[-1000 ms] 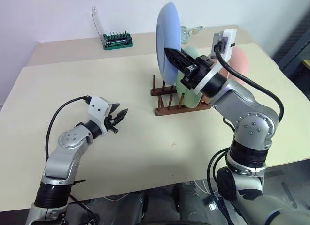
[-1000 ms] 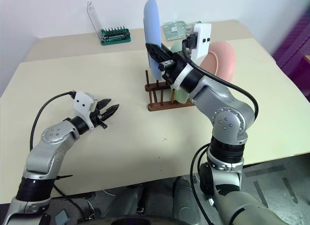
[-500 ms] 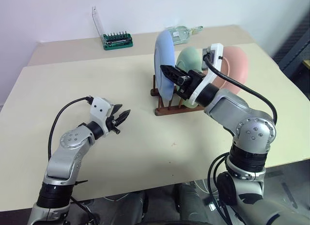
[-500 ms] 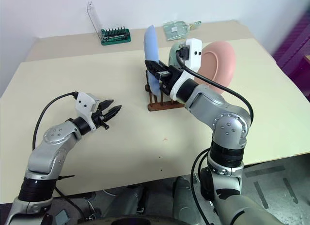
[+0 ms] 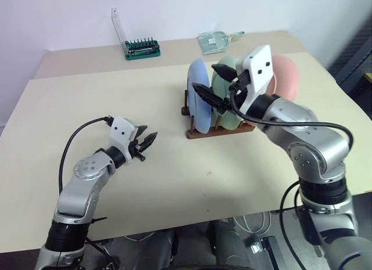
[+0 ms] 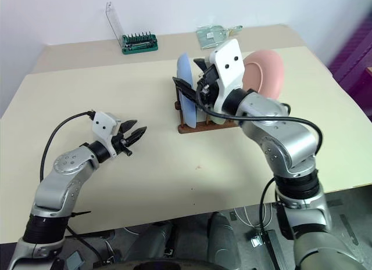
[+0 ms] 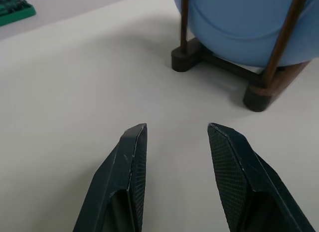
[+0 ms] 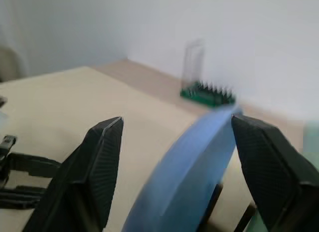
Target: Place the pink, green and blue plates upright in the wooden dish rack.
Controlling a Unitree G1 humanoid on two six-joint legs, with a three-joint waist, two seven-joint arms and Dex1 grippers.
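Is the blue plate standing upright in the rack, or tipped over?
Upright. The blue plate stands on edge between the pegs of the wooden dish rack, beside the green plate.

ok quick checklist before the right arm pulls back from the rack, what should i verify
1. Right gripper open, fingers apart on either side of the blue plate's rim: ok.
2. Blue plate upright between the pegs of the wooden dish rack: ok.
3. Green plate and pink plate upright in the rack to the right of the blue one: ok.
4. Fingers fully clear of the blue plate's rim, so pulling back won't drag it: cannot tell.
5. Left gripper open, holding nothing, apart from the rack: ok.
6. Rack flat on the table: ok.
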